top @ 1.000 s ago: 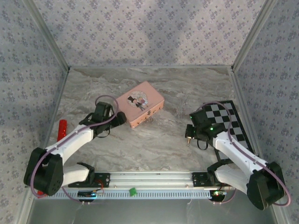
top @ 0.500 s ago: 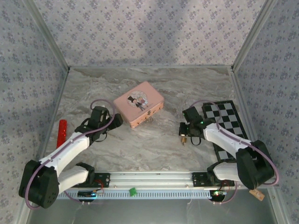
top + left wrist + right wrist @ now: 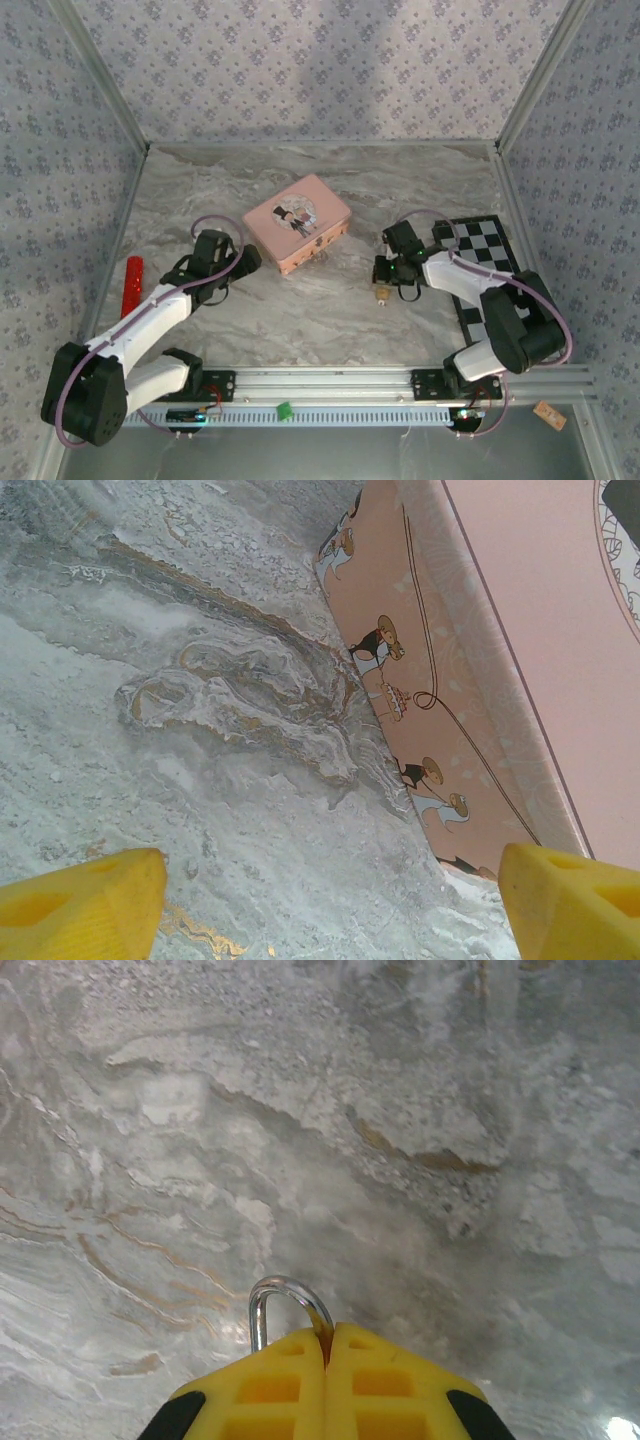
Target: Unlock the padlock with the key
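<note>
The right gripper [image 3: 327, 1360] had its yellow jaws pinched on the tiny brass padlock [image 3: 381, 293], low over the marble table [image 3: 300, 320] between the pink tin [image 3: 298, 222] and the checkered board [image 3: 490, 265]. The silvery shackle [image 3: 285, 1283] poked out past the fingertips, probably so the body was steadied for a key. The left gripper [image 3: 325, 900] hovered with jaws spread just beside the tin's side; the tin's lid was shut, so I could not tell its contents.

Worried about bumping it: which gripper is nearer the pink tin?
Left. The left gripper is open right beside the pink tin's near-left side. The right gripper is off to the tin's right, apart from it, shut on the padlock.
</note>
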